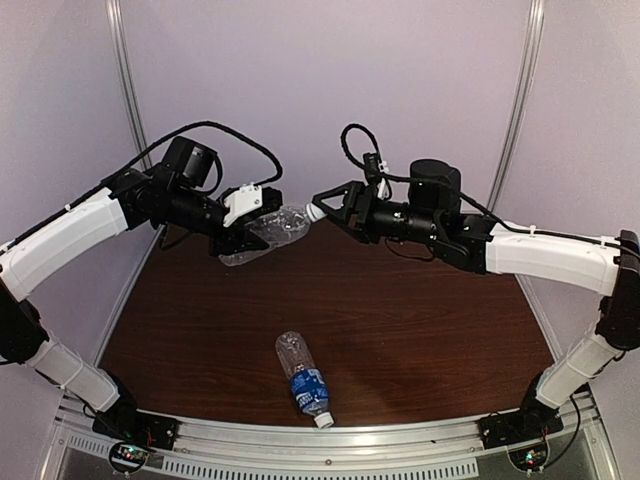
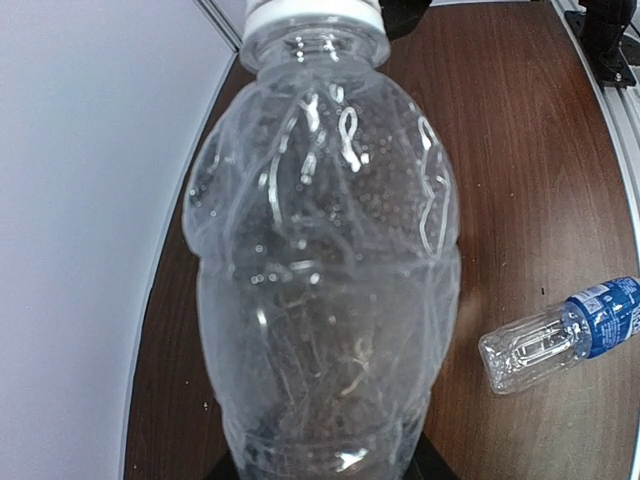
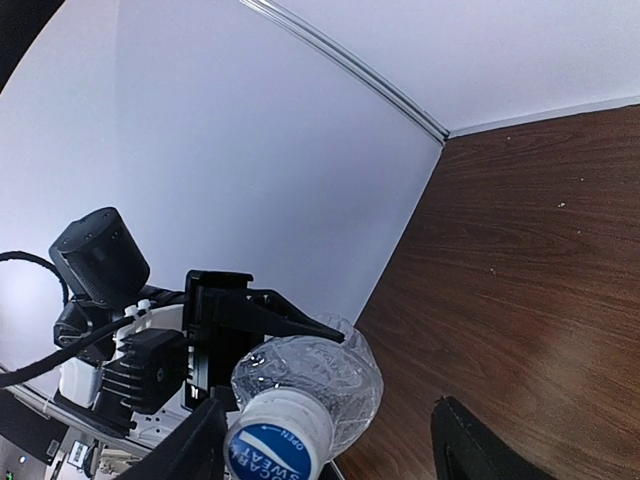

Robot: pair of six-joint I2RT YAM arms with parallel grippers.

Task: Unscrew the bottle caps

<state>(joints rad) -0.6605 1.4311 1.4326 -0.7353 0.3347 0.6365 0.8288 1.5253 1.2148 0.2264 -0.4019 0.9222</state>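
The bottle cap (image 3: pixel 278 442), straddled by the open right gripper (image 3: pixel 335 440), must be pinched and twisted off the bottle (image 2: pixel 320 280) clamped in the left gripper (image 1: pixel 247 235).

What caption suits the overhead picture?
Left tool holds the unlabelled bottle aloft while the open right tool brackets its white cap; the labelled bottle lies on the table.

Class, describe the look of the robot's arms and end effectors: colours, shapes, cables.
The left arm and right arm have white shells, black joints. Black cables loop over each wrist. The left end effector bears a white block; the right end effector is black, triangular.
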